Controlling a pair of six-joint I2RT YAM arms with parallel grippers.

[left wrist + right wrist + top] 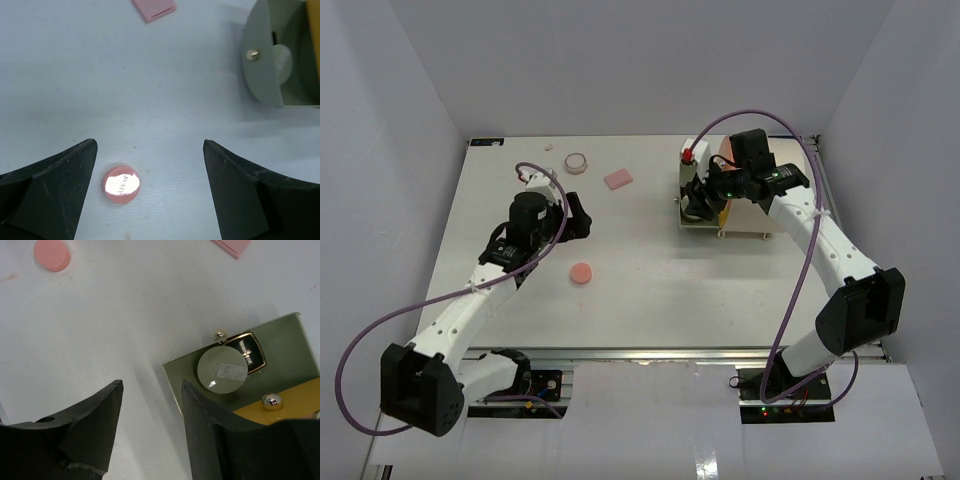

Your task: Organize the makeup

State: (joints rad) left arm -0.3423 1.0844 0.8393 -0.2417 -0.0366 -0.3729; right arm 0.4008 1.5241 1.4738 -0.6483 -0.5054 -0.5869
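Right claw (151, 390), narrow and empty, hangs left of the grey-green round compact (222, 369); closing here likely grasps nothing. Left claw (150, 145) wide.

**Matt table, glossy lids, bright metal**

We see a matt white table (150, 90) with a faint fine grain. The pink disc (121, 185) has a smooth, glossy top that throws back the light, while the pink pad (153, 8) looks dull. The grey-green compact (222, 370) is smooth and satiny under a shiny label. The black compact (254, 352) is glossy with gilt trim. The knobs (272, 401) are polished metal, one on a matt grey-green panel (290, 345), the other on a yellow one. On the left gripper (149, 145) the fingers (55, 185) look like matt black plastic, lightly scuffed.
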